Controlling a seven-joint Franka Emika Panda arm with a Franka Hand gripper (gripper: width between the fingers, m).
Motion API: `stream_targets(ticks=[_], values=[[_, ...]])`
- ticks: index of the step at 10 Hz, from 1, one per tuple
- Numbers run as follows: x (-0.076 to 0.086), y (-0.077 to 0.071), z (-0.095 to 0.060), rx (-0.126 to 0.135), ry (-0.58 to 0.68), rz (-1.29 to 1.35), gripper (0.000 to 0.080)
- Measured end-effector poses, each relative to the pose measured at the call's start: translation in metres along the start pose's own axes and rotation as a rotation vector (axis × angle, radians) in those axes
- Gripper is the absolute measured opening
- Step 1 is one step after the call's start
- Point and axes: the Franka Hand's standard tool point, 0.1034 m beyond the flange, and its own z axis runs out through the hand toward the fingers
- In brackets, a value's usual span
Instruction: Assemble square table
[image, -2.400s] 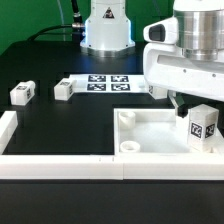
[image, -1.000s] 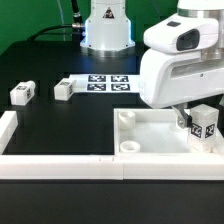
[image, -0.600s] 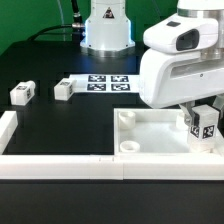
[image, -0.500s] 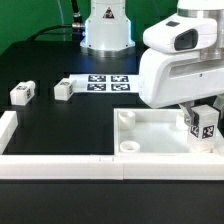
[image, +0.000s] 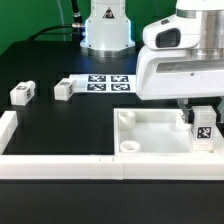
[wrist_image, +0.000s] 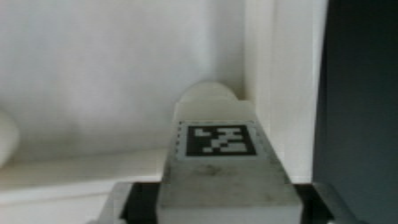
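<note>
Our pincer (image: 201, 112) clamps a leg (image: 204, 130) over the tabletop (image: 150, 116) corner; we fear a tilt could miss the socket and jam.

Light falls evenly from above in the exterior view. It is bright enough that the white arm housing (image: 175, 65) over the gripper (image: 203, 118) and the tabletop (image: 150, 135) rim beneath it lose surface detail, while the black table (image: 60, 125) well away from the gripper looks matte, without glare. Shadows are soft and faint, just beside the gripper. Both pictures are coarse. The wrist view is softer: the leg (wrist_image: 217, 130) between the fingers (wrist_image: 139, 203) carries a slightly smeared tag, and the fingers are dark and blurred.
</note>
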Motion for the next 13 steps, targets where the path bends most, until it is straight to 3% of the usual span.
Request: stream_targets(ticks=[2,6,10,11,12,13], values=[[-0.0007,0.0007,0.0005,0.0,-0.005,0.207,0.0288],[0.0017,0.0034,0.0006,0.026,-0.013,0.555,0.0289],[0.0013,0.0032,0.0009,0.023,-0.013,0.644,0.0299],[0.0013,0.0026,0.0006,0.024,-0.013,0.626,0.0468],[0.0014,0.0016,0.0001,0.023,-0.012,0.606,0.0468],[0.0012,-0.0003,-0.0002,0.024,-0.011,0.545,0.0601]])
